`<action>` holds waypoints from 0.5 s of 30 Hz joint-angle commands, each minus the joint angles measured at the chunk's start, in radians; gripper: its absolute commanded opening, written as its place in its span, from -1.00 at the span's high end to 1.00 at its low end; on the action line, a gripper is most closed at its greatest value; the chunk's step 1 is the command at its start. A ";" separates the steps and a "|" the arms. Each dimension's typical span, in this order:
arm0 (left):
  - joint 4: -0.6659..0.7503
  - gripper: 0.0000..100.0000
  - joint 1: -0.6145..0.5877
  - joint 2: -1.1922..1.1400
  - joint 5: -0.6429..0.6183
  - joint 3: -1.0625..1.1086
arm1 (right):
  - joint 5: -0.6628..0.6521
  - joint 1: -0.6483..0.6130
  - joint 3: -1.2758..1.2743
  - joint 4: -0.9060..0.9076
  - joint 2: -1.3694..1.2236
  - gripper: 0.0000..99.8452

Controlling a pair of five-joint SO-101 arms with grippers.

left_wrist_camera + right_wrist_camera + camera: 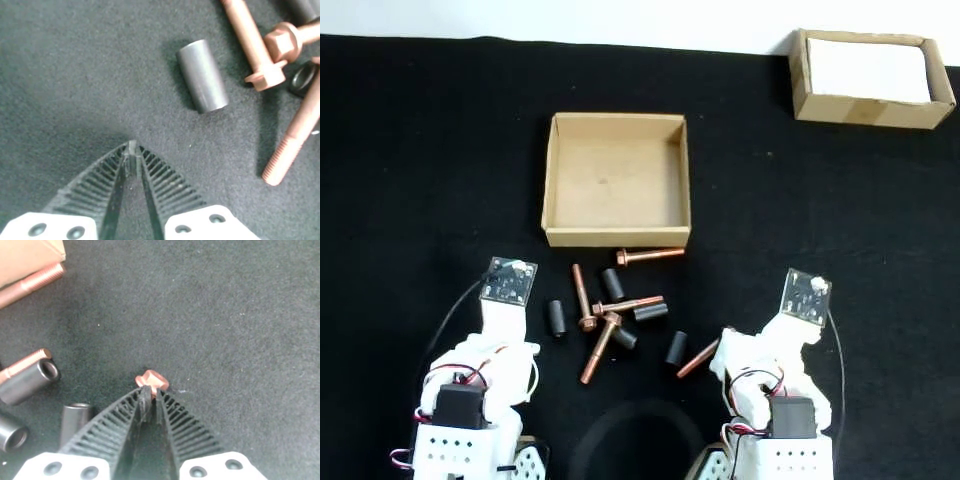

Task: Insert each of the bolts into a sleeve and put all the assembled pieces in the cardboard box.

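The open cardboard box (615,238) sits at the table's middle, with nothing in it. Just in front of it lie several copper bolts (582,297) and short dark sleeves (556,318), loosely scattered. My left gripper (131,150) is shut with nothing in it, low over the black mat a short way from one sleeve (202,76); bolts (252,40) lie beyond that sleeve. My right gripper (150,396) is shut with nothing in it, low over a bolt; the bolt's hexagonal head (152,380) pokes out past the fingertips. In the high view that bolt (697,359) slants out from under the right arm.
A second cardboard box (800,95) holding something white stands at the far right corner. One bolt (650,256) lies against the main box's front wall. Sleeves (27,380) lie beside the right gripper. Both arm bases stand at the near edge.
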State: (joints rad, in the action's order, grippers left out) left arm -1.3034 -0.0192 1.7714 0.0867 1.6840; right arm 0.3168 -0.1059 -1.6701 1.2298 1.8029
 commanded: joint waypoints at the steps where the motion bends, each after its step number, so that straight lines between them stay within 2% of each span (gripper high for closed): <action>1: 0.011 0.98 0.016 -0.005 -0.003 -0.054 | 0.002 0.012 -0.133 0.002 -0.002 0.96; 8: 0.075 0.98 -0.008 -0.016 -0.008 -0.378 | 0.002 0.012 -0.133 0.002 -0.002 0.96; 15: -0.173 0.98 -0.005 -0.097 -0.009 -0.754 | 0.002 0.012 -0.133 0.002 -0.002 0.96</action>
State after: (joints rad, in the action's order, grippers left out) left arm -1.4001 -0.0269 1.7377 0.0867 1.0963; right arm 0.3168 -0.1059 -1.6701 1.2298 1.8029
